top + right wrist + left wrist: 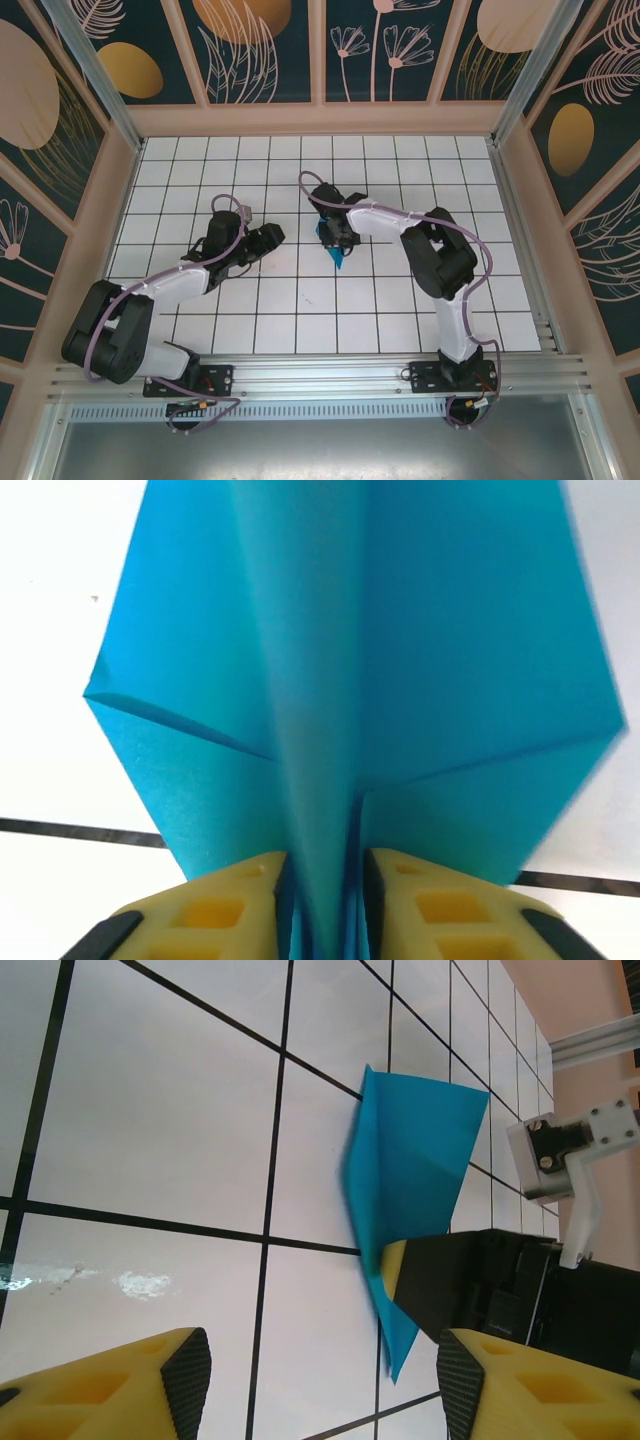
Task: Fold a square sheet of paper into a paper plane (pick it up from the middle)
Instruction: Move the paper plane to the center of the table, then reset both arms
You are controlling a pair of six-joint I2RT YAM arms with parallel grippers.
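Right pincer (325,890) opens around the centre fold of a plain cyan-blue paper plane (420,650) over a white tiled surface (150,1110); left pincer (325,1365) hangs spread nearby.

Ahead of the left hand (325,1360), a stretch of bare desk (150,1110) lies open up to the paper plane (415,1160). It and the right hand (325,880) opening over it bar the way beyond. Desk beside them is free.
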